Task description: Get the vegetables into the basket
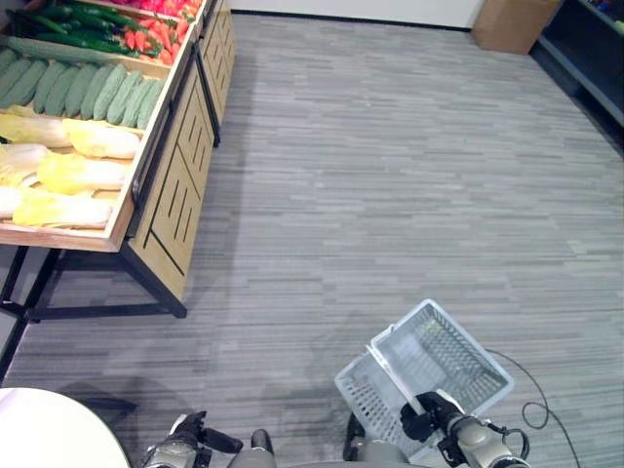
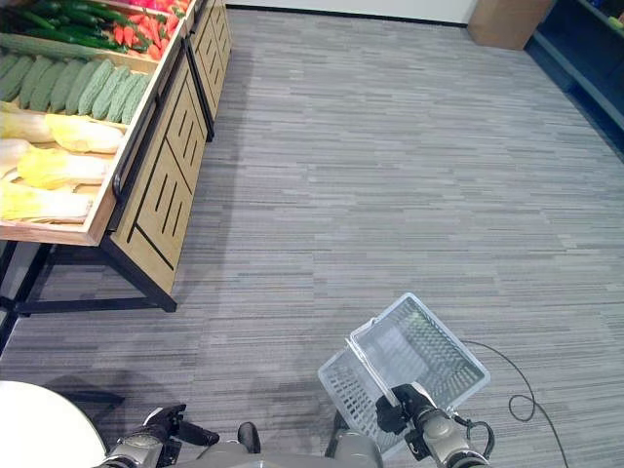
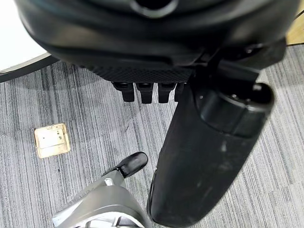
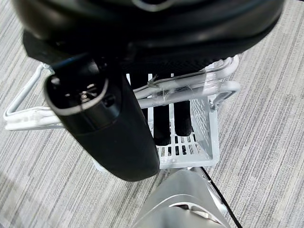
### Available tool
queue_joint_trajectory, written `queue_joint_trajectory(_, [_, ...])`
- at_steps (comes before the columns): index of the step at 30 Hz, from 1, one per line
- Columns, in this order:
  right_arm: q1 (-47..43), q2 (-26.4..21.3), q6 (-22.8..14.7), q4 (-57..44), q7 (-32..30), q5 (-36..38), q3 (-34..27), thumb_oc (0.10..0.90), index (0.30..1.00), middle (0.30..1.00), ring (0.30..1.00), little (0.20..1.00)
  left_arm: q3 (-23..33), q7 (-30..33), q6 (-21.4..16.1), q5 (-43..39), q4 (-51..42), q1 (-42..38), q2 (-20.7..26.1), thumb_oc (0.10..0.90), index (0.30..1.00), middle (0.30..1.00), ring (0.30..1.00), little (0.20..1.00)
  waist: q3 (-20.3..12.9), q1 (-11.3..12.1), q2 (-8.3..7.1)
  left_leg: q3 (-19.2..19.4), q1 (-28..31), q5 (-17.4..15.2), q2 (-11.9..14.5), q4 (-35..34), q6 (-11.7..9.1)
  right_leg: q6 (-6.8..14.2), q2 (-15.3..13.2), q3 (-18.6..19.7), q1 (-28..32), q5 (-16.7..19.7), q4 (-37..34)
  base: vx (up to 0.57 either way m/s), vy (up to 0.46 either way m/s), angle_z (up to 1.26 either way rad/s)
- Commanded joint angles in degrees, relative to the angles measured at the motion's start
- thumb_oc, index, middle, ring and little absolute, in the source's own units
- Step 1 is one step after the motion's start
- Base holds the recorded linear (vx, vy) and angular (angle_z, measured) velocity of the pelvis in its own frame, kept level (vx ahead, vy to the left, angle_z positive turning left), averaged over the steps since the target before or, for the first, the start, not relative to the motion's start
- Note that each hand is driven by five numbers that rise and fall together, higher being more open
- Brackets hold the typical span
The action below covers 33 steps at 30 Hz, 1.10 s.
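Observation:
My right hand [image 1: 439, 414] is low on the right, its fingers [image 4: 161, 124] curled round the handle [image 4: 190, 90] of a pale grey plastic basket [image 1: 472, 339] that hangs above the floor with nothing in it. The vegetables lie on a wooden stand [image 1: 180, 185] at the upper left, well away from both hands. On it are pale yellow cabbages [image 1: 73, 175], light green gourds [image 1: 88, 90], and dark green and red peppers [image 1: 146, 41] further back. My left hand [image 1: 190, 434] hangs low on the left, open and holding nothing, with its thumb [image 3: 209, 156] standing out.
A round white table [image 1: 49, 429] stands at the lower left beside my left arm. A cardboard box [image 1: 512, 21] and a dark shelf [image 1: 595, 49] are at the far right. A floor outlet plate [image 3: 51, 140] sits in the grey carpet.

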Motion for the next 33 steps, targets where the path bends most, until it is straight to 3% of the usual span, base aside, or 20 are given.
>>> queue_joint_trajectory(1, [0.2, 0.0, -0.5, 1.2, -0.6, 1.0, -1.1, 0.400, 0.300, 0.300, 0.300, 0.300, 0.5, 0.3, -0.6, 1.7, 3.8, -1.7, 0.9, 0.900, 1.000, 1.000, 1.000, 1.000, 1.6, 0.0, -0.01, -2.9, -2.8, 0.5, -0.2, 1.2, -0.9, 6.0, -4.1, 1.2, 3.9, -1.1, 5.2, 0.02, -0.002, 0.09])
queue_joint_trajectory(6, [0.0, 0.0, -0.6, 2.2, -1.1, 1.5, -2.0, 0.400, 0.300, 0.300, 0.300, 0.300, 1.1, 0.5, -0.8, 0.6, 3.9, -1.6, 0.8, 0.900, 1.000, 1.000, 1.000, 1.000, 1.8, -0.2, 0.08, -3.7, -3.0, -0.3, -1.1, 1.8, -0.1, 6.5, -5.1, 1.9, 3.1, -0.4, 7.3, 0.00, 0.039, 0.04])
queue_joint_trajectory(11, [-0.8, -0.3, -0.7, 2.2, -1.3, 0.5, -1.6, 0.400, 0.300, 0.300, 0.300, 0.300, 0.9, 0.5, -0.8, 0.2, 3.3, -1.8, 0.9, 0.900, 1.000, 1.000, 1.000, 1.000, 3.7, -0.2, 0.41, -4.0, -3.3, -1.8, -2.2, 3.0, 1.6, 7.3, -6.3, 4.3, -0.2, 2.6, 15.3, -0.02, 0.095, -0.01])
queue_joint_trajectory(14, [-1.0, -0.7, -0.7, 2.4, -1.3, 0.3, -1.5, 0.400, 0.300, 0.300, 0.300, 0.300, 0.0, 0.3, -0.8, 0.9, 3.0, -2.0, 1.0, 0.900, 1.000, 1.000, 1.000, 1.000, 4.8, -0.4, 1.11, -4.4, -2.6, -2.5, -2.4, 3.3, 1.9, 7.1, -5.5, 5.1, -2.1, 3.4, 18.8, 0.07, 0.082, -0.02])
queue_joint_trajectory(19, [-0.8, -0.9, -1.1, 2.4, -1.6, 0.8, -1.4, 0.400, 0.300, 0.300, 0.300, 0.300, -0.2, 0.1, -0.9, 1.0, 2.8, -2.3, 1.4, 0.900, 1.000, 1.000, 1.000, 1.000, 5.1, -1.2, 1.14, -5.2, -1.6, -2.8, -2.4, 3.0, 1.4, 5.8, -2.2, 6.7, -3.8, 1.6, 14.3, 0.11, -0.006, 0.09])
queue_joint_trajectory(21, [-0.8, -0.8, -1.4, 2.6, -2.5, 1.2, -1.4, 0.400, 0.300, 0.300, 0.300, 0.300, -0.3, 0.5, -1.0, 1.2, 3.2, -3.0, 1.3, 0.900, 1.000, 1.000, 1.000, 1.000, 5.3, -3.0, 1.32, -6.7, 0.0, -2.9, -2.6, 0.9, 0.5, 5.3, 1.0, 9.7, -7.7, 1.8, 7.1, 0.25, -0.041, 0.03])
queue_joint_trajectory(23, [-0.4, -0.8, -1.4, 2.3, -2.5, 1.2, -1.5, 0.400, 0.300, 0.300, 0.300, 0.300, -0.5, 0.6, -1.1, 1.7, 3.2, -3.4, 1.3, 0.900, 1.000, 1.000, 1.000, 1.000, 5.4, -4.3, 1.48, -7.8, 1.2, -3.2, -2.8, -0.3, -0.1, 5.4, 2.2, 11.2, -9.9, 3.3, 4.3, 0.24, -0.036, 0.00])
queue_joint_trajectory(27, [0.1, -1.1, -1.3, 2.0, -2.6, 0.9, -1.6, 0.400, 0.300, 0.300, 0.300, 0.300, -0.8, 0.7, -1.3, 1.9, 3.3, -3.9, 0.9, 0.900, 1.000, 1.000, 1.000, 1.000, 5.4, -5.8, 1.44, -9.6, 2.6, -4.5, -3.4, -0.6, -0.6, 5.6, 2.9, 10.6, -12.2, 5.5, 2.4, 0.20, -0.065, 0.61])
queue_joint_trajectory(29, [0.1, -1.2, -1.4, 2.4, -2.4, 1.2, -1.4, 0.400, 0.300, 0.300, 0.300, 0.300, -1.0, 0.6, -1.2, 1.5, 3.3, -4.0, 0.3, 0.900, 1.000, 1.000, 1.000, 1.000, 4.7, -5.9, 1.65, -10.3, 3.5, -4.9, -3.1, -0.6, -1.0, 4.8, 3.5, 10.3, -10.9, 5.2, 2.0, 0.18, -0.121, 0.35])
queue_joint_trajectory(33, [0.1, -1.8, -1.3, 3.1, -2.1, -0.3, 0.1, 0.400, 0.300, 0.300, 0.300, 0.300, -1.8, 0.5, -0.8, 0.6, 3.2, -4.4, -0.9, 0.900, 1.000, 1.000, 1.000, 1.000, 3.3, -6.5, 3.11, -12.0, 4.1, -5.6, 0.2, 1.6, -2.8, 2.7, 5.2, 9.0, -9.5, 2.5, 3.1, 0.22, -0.189, 0.26])
